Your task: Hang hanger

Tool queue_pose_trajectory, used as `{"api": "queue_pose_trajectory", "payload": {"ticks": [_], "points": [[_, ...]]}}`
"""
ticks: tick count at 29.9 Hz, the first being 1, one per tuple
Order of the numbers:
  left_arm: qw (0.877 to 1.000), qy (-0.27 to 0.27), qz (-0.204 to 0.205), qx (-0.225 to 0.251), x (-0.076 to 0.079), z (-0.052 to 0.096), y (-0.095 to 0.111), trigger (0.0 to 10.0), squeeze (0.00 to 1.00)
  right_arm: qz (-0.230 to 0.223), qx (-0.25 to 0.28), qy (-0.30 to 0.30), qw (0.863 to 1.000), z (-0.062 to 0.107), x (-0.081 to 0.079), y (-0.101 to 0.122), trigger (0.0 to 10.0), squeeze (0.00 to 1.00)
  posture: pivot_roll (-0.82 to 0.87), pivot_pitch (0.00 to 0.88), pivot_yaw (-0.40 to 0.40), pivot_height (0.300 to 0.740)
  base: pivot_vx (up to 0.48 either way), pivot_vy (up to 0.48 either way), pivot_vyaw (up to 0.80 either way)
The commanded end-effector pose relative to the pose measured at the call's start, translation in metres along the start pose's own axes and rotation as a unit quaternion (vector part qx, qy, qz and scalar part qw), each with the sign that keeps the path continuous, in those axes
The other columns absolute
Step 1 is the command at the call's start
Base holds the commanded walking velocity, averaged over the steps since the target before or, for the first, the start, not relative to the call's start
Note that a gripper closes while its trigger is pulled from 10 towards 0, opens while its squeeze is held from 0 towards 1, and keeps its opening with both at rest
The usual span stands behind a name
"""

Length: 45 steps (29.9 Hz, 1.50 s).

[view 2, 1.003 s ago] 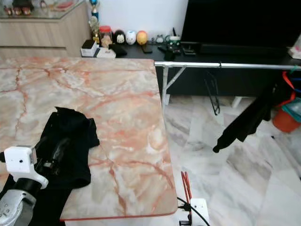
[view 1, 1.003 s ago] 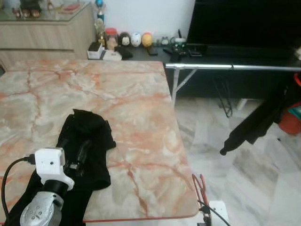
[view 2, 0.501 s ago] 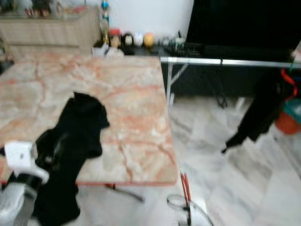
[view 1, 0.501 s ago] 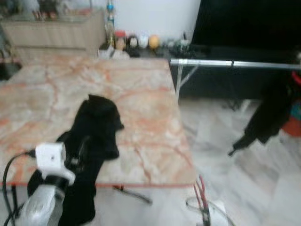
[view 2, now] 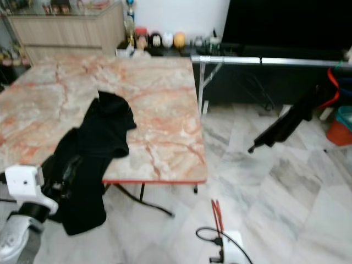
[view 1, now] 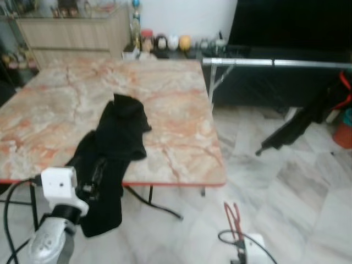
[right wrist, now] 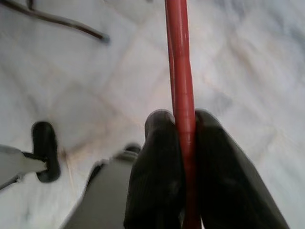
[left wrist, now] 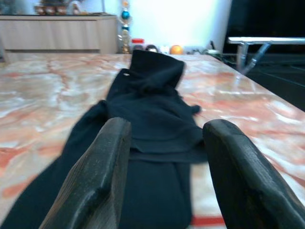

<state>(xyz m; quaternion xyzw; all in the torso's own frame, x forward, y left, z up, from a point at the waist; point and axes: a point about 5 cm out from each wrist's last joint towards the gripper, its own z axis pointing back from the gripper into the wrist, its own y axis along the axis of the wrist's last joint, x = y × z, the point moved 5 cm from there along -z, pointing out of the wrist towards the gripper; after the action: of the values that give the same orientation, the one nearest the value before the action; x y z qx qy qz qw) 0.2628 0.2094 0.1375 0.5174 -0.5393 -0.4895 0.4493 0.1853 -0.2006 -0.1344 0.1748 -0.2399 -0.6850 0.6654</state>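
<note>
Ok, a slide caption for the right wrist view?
Right gripper shut on a red hanger, held above the pale marble floor.

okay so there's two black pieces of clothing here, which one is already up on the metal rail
The black garment on the robot's right hangs from the metal rail over the floor. The other black garment lies on the marble table, spilling over its near edge before the left claw.

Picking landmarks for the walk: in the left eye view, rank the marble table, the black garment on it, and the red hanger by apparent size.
1. marble table, largest.
2. black garment, draped over its front edge.
3. red hanger, smallest, a thin rod in the right gripper; it sits nearest the camera yet looks slimmest.
</note>
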Motion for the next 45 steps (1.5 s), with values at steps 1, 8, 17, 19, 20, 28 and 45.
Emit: {"api": "queue_pose_trajectory", "payload": {"ticks": [1, 8, 17, 19, 20, 28, 45], "points": [[1.0, -0.003, -0.011, 0.006, 0.0, -0.003, 0.005, 10.0, 0.0, -0.002, 0.014, 0.004, 1.0, -0.001, -0.004, 0.009, 10.0, 0.0, 0.06, 0.009, -0.042, 0.74, -0.266, 0.0, 0.0], [1.0, -0.003, -0.007, 0.002, 0.001, -0.002, 0.002, 10.0, 0.0, -0.004, 0.014, 0.003, 1.0, -0.001, -0.004, 0.009, 10.0, 0.0, 0.05, 0.011, -0.041, 0.74, -0.26, 0.0, 0.0], [1.0, 0.0, -0.009, -0.01, -0.001, 0.001, -0.006, 10.0, 0.0, -0.001, 0.013, 0.004, 1.0, -0.002, -0.004, 0.009, 10.0, 0.0, 0.06, 0.013, -0.041, 0.74, -0.027, 0.0, 0.0], [0.999, 0.007, -0.019, -0.039, -0.007, 0.005, -0.02, 10.0, 0.0, -0.002, 0.013, 0.005, 1.0, -0.002, -0.005, 0.009, 10.0, 0.0, 0.06, 0.014, -0.038, 0.74, 0.0, 0.0, 0.0], [0.998, 0.014, -0.019, -0.054, -0.011, 0.008, -0.029, 10.0, 0.0, -0.002, 0.013, 0.005, 1.0, -0.002, -0.005, 0.009, 10.0, 0.0, 0.06, 0.014, -0.037, 0.74, 0.0, 0.0, 0.0], [0.981, 0.038, -0.039, -0.187, -0.032, 0.037, -0.098, 10.0, 0.0, -0.003, 0.012, 0.005, 1.0, -0.001, -0.006, 0.008, 10.0, 0.0, 0.06, 0.014, -0.036, 0.74, 0.0, 0.0, 0.0], [0.895, 0.033, -0.028, -0.444, -0.027, 0.09, -0.229, 10.0, 0.0, -0.005, 0.013, 0.002, 1.0, -0.001, -0.004, 0.007, 10.0, 0.0, 0.03, 0.0, -0.044, 0.74, 0.0, 0.0, 0.0]]}}
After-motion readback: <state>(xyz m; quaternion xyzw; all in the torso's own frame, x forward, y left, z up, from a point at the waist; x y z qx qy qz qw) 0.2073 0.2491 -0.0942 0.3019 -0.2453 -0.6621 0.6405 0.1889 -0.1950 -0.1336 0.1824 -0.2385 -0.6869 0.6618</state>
